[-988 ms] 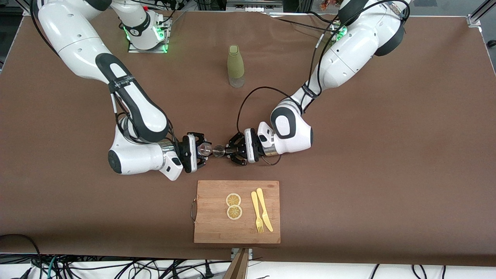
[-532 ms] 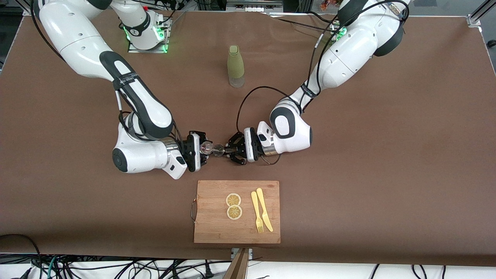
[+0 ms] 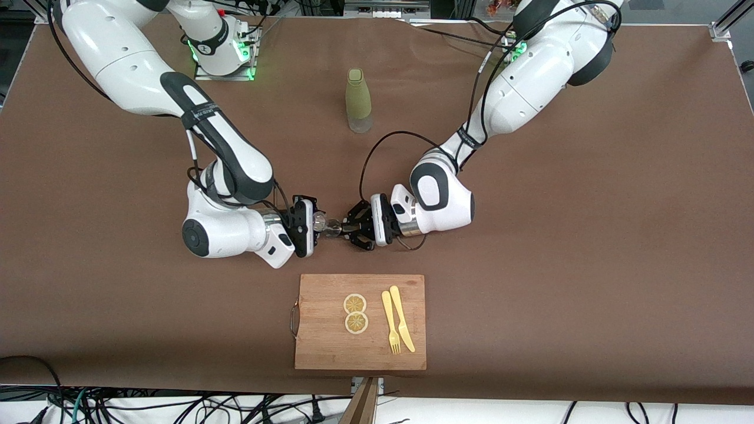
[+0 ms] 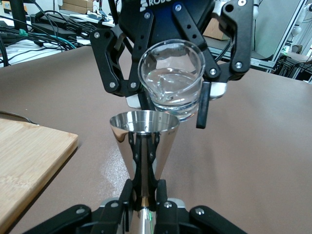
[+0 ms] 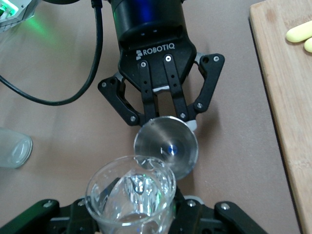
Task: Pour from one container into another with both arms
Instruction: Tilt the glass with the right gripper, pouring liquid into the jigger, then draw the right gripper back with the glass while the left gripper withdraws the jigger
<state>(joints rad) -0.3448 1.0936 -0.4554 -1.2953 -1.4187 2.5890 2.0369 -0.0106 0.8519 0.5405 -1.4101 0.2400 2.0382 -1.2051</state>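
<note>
Glass closer to jigger — tipping

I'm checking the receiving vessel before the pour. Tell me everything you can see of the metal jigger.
The metal jigger is a shiny steel double cone, polished enough to mirror its surroundings. The left gripper is shut on its narrow waist, holding it upright above the brown table. Its open mouth looks empty. The clear glass, held tilted by the right gripper, hangs at its rim.

Readable text: one brand name

"ROBOTIQ" stands in white letters on the black body of the left gripper; the right gripper shows only its cut-off start, "ROBO".
</note>
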